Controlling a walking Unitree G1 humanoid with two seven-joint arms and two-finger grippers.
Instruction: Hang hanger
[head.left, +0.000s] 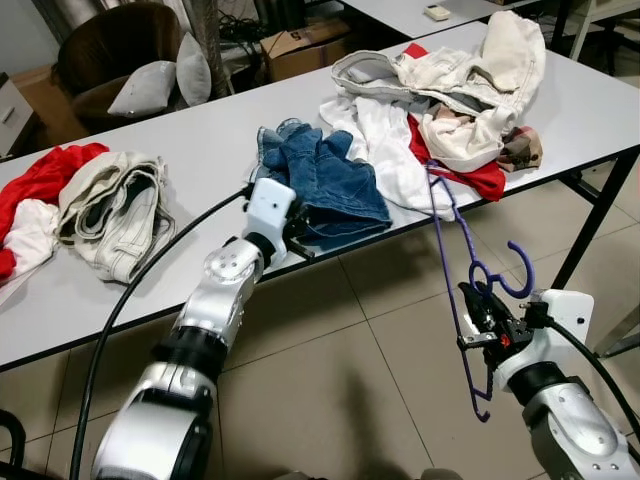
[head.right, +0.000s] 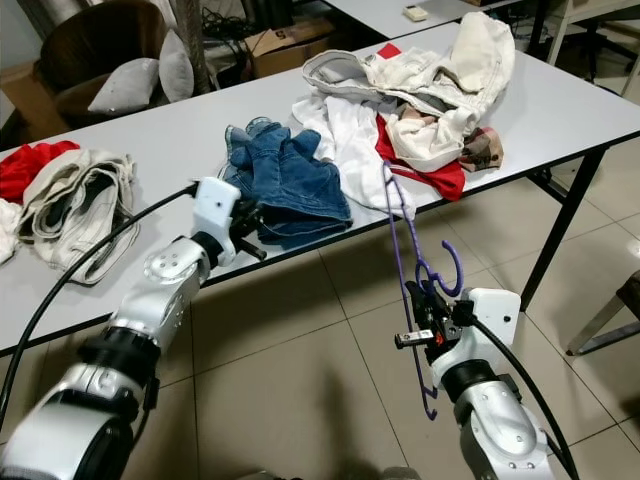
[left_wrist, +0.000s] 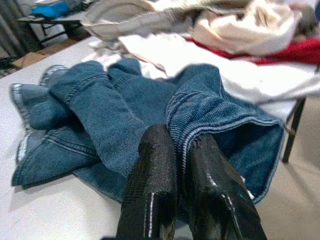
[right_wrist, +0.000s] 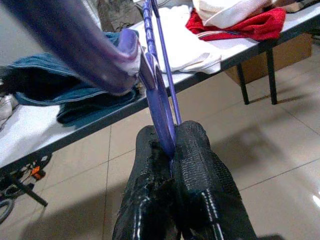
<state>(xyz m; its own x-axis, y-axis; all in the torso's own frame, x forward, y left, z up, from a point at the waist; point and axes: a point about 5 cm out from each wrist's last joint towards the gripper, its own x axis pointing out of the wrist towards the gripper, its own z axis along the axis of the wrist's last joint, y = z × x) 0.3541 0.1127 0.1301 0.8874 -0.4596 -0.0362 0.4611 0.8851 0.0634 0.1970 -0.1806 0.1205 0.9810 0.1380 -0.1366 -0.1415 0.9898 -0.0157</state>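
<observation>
Right gripper (head.left: 478, 312) clamped tight on purple hanger (head.left: 455, 250) near its neck, hook curling toward two o'clock, frame held off the table edge, probably to keep it free for hanging. Left gripper (head.left: 297, 240), at nine o'clock from the hanger, pinched shut on blue jeans (head.left: 325, 180) at the front of table (head.left: 180, 160), likely steadying them. Beyond, at twelve o'clock, heaped clothes pile (head.left: 450, 90).

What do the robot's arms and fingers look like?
Both arms are shiny silver with rounded joints, black bands and a white block at each wrist. A thick black cable runs along the left arm. The left gripper and right gripper each have two long black fingers, bumpy on the pads.
</observation>
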